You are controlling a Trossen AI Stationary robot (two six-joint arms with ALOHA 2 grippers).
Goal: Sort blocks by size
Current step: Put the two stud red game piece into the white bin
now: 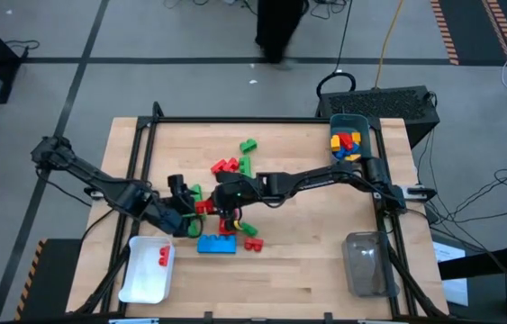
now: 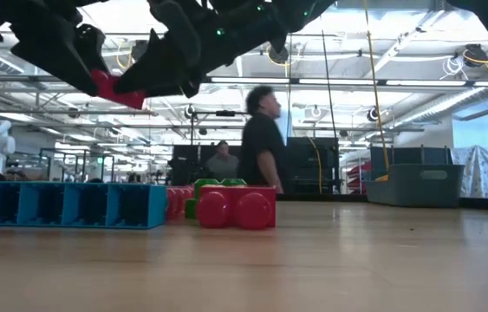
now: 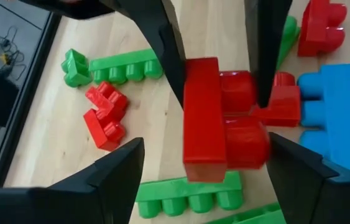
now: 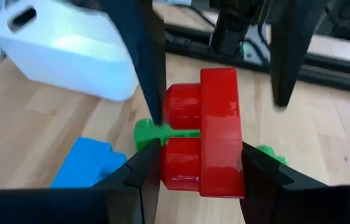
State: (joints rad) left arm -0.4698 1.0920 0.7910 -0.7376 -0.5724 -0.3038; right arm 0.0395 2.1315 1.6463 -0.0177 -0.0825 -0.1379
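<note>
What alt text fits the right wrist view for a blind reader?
The right gripper clamps a red studded plastic brick; the left gripper, open, flanks it, with a white plastic bin and a blue studded brick beyond.

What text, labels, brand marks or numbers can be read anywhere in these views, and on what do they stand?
None: no readable text in any view.
The red studded plastic brick held in the right gripper shows no marking.
The white plastic bin is unlabelled.

You can't count the blocks (image 1: 226, 166) under the arms (dark links cover them); the teal bin's (image 1: 350, 120) contents are too small to tell.
</note>
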